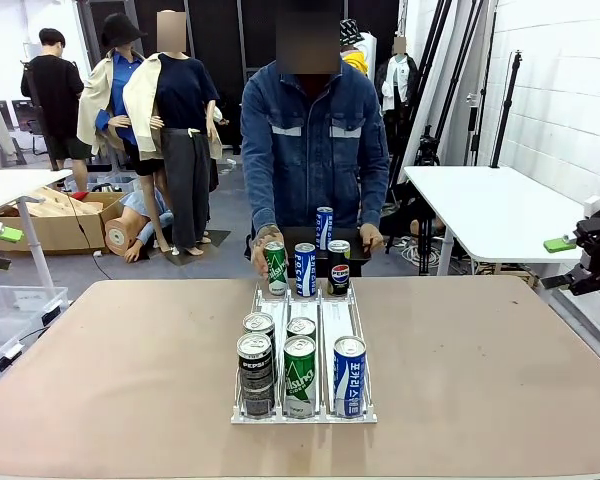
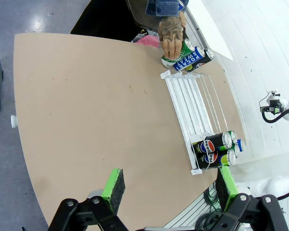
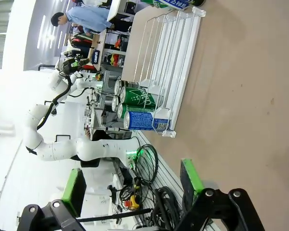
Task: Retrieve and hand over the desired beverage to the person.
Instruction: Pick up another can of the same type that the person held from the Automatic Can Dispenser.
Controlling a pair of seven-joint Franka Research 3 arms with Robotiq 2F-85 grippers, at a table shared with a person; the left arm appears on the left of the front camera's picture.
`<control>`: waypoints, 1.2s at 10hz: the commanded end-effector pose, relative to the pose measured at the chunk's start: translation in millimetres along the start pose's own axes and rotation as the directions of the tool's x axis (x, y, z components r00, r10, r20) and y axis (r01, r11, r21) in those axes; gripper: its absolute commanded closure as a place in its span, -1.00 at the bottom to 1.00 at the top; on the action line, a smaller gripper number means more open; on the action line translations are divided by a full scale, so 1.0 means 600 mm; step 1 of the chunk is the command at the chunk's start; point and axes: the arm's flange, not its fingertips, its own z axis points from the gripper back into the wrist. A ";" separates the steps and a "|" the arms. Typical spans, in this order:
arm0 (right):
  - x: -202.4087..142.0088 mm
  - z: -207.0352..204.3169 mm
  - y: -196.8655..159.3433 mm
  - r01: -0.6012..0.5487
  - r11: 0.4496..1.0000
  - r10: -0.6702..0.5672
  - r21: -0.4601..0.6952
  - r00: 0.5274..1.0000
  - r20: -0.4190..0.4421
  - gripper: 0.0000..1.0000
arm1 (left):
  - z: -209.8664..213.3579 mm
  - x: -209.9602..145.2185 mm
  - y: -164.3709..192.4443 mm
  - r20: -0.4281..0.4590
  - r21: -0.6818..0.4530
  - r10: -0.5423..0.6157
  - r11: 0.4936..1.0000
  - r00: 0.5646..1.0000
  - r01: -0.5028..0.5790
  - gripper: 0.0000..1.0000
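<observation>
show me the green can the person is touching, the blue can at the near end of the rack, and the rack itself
far green can (image 1: 276,272): front view, on its green label
near blue can (image 1: 348,378): front view, middle of its label
rack (image 1: 332,312): front view, bare right-hand lane

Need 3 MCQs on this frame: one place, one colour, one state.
1. The person's hand rests on: A) a near-end Pepsi can B) the green can at the rack's far end C) the bare table
2. The near-end Pocari Sweat can is: A) red B) blue C) yellow
3. The left gripper and right gripper are: A) both open B) both shut C) holding cans
Answers: B, the hand wraps that can; B, its label is blue; A, jaws stand wide with nothing between.
</observation>
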 end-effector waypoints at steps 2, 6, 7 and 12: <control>0.000 0.000 -0.001 0.007 1.000 -0.006 -0.006 1.000 0.005 -1.00 | 0.002 -0.001 -0.002 0.003 -0.005 -0.005 1.000 1.000 0.005 -1.00; 0.000 0.000 -0.001 0.007 1.000 -0.006 -0.006 1.000 0.005 -1.00 | 0.002 -0.001 -0.002 0.003 -0.005 -0.005 1.000 1.000 0.005 -1.00; 0.000 0.000 -0.001 0.007 1.000 -0.006 -0.006 1.000 0.005 -1.00 | 0.002 -0.001 -0.002 0.003 -0.005 -0.005 1.000 1.000 0.005 -1.00; 0.000 0.000 -0.001 0.007 1.000 -0.006 -0.006 1.000 0.005 -1.00 | 0.002 -0.001 -0.002 0.003 -0.005 -0.005 1.000 1.000 0.005 -1.00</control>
